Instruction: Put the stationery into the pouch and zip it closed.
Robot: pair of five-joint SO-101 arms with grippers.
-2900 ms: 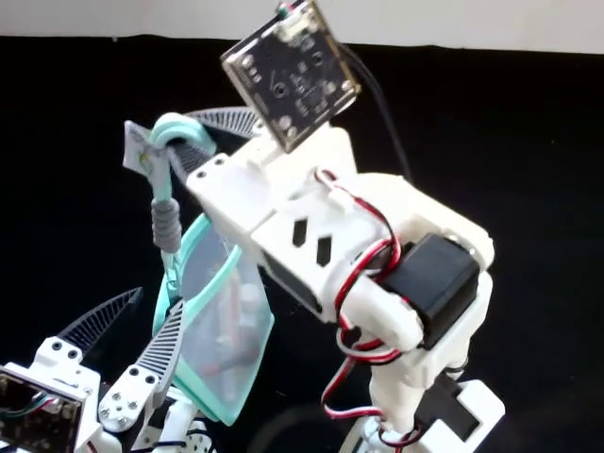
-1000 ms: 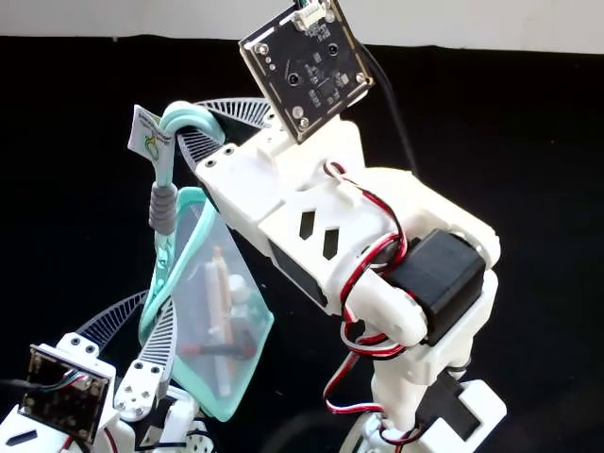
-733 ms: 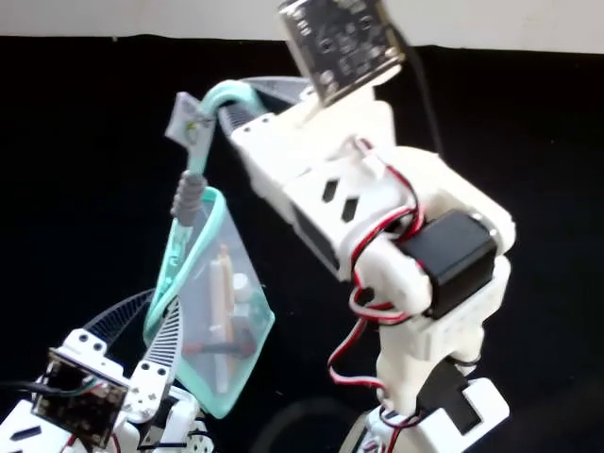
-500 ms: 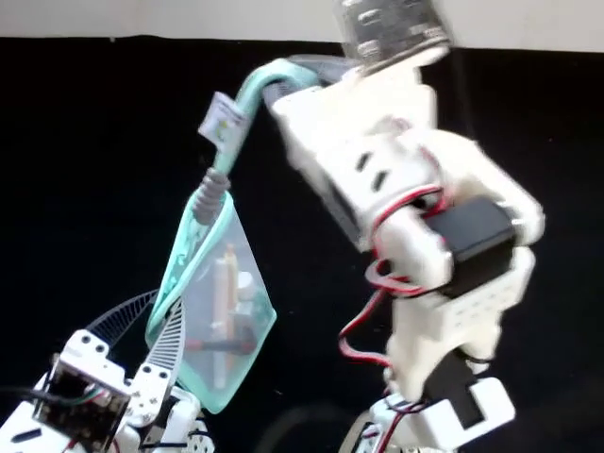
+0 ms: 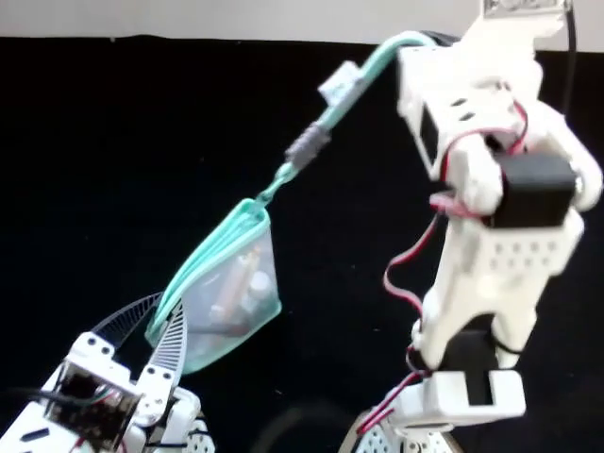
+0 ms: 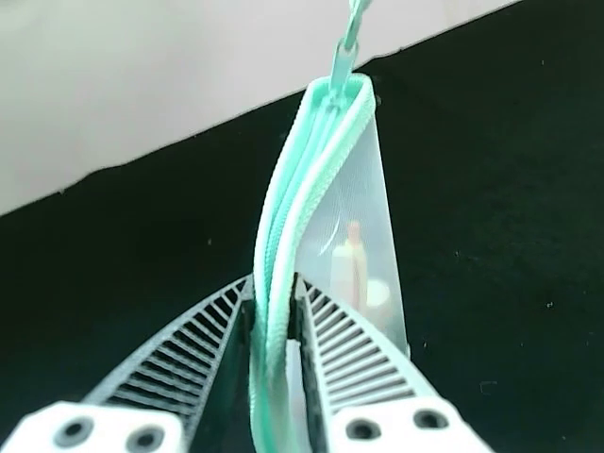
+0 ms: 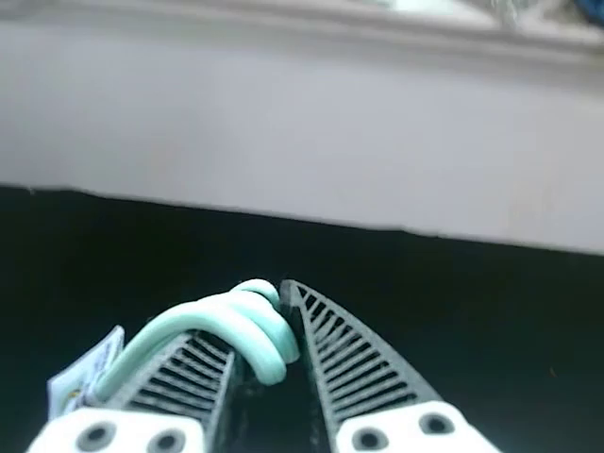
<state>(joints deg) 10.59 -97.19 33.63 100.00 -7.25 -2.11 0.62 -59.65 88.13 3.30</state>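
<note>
A clear pouch (image 5: 226, 288) with mint-green zipper edging hangs in the air above the black table, with stationery (image 5: 241, 283) showing inside it. My left gripper (image 5: 156, 326) at the lower left is shut on the pouch's zipper edge (image 6: 274, 311); the pouch (image 6: 354, 236) rises between its ribbed fingers. A mint cord loop (image 5: 363, 66) with a grey slider and a white tag runs taut from the pouch's top corner up to the right. My right gripper (image 7: 278, 326) is shut on that cord loop (image 7: 236, 326) high at the upper right.
The right arm's white body with its black motor (image 5: 514, 189) stands tall at the right. The black table (image 5: 142, 142) lies under everything, and a pale wall (image 7: 302, 123) rises beyond its far edge.
My right gripper has swung up and to the right with the cord loop, pulling it taut. The pouch has tilted over to follow. The left gripper has closed on the pouch's zipper edge low down.
</note>
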